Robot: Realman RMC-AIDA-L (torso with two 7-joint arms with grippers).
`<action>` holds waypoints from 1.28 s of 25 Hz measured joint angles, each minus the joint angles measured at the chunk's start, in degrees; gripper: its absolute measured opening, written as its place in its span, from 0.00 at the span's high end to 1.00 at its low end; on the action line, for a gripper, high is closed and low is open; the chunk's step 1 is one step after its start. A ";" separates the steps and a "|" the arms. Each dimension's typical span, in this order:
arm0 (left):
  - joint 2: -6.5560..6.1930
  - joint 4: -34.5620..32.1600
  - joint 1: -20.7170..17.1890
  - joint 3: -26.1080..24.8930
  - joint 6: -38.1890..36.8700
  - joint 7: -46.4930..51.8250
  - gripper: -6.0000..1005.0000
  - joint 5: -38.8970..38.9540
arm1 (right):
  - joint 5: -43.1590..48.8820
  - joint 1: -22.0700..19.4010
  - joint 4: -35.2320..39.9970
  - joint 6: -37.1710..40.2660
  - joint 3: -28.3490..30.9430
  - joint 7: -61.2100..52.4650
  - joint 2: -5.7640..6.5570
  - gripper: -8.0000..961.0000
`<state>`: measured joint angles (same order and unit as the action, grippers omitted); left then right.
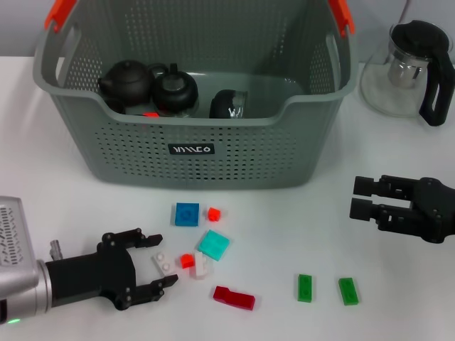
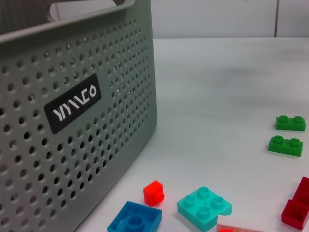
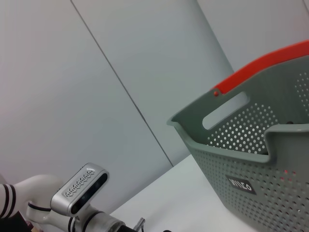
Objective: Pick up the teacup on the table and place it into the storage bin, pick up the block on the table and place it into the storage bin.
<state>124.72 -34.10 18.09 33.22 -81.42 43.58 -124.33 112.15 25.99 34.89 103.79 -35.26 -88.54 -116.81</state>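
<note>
Left gripper [image 1: 158, 268] sits low on the white table [image 1: 284, 227], fingers spread around a white plastic block [image 1: 163, 262] lying between them. The grey-green perforated storage bin [image 1: 206, 153] stands beyond it, dark teapots and a cup [image 1: 174, 89] inside. Right gripper [image 1: 359, 198] hovers beside the bin, fingers apart and empty.

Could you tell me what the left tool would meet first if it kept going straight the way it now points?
Most likely the white block, which lies between the open fingers of the left tool; the small red block sits just beyond it. Height above the table is hard to judge.

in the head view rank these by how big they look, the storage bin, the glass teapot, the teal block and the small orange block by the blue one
1. storage bin
2. glass teapot
3. teal block
4. small orange block

No close calls; each looks clearly smaller than the one before.
</note>
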 joint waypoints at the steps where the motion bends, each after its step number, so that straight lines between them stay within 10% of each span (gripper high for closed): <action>1: 0.00 0.05 0.00 0.00 0.08 0.00 0.32 0.03 | 0.00 -0.03 0.00 0.00 0.01 0.00 0.00 0.30; 32: -0.18 -0.15 0.56 -0.15 -0.95 0.55 0.58 -0.18 | 0.00 -0.15 0.00 0.41 0.00 -0.32 0.18 0.30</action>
<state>124.54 -34.25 18.65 33.07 -82.36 44.13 -124.51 112.15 25.84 34.89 104.20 -35.26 -88.86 -116.63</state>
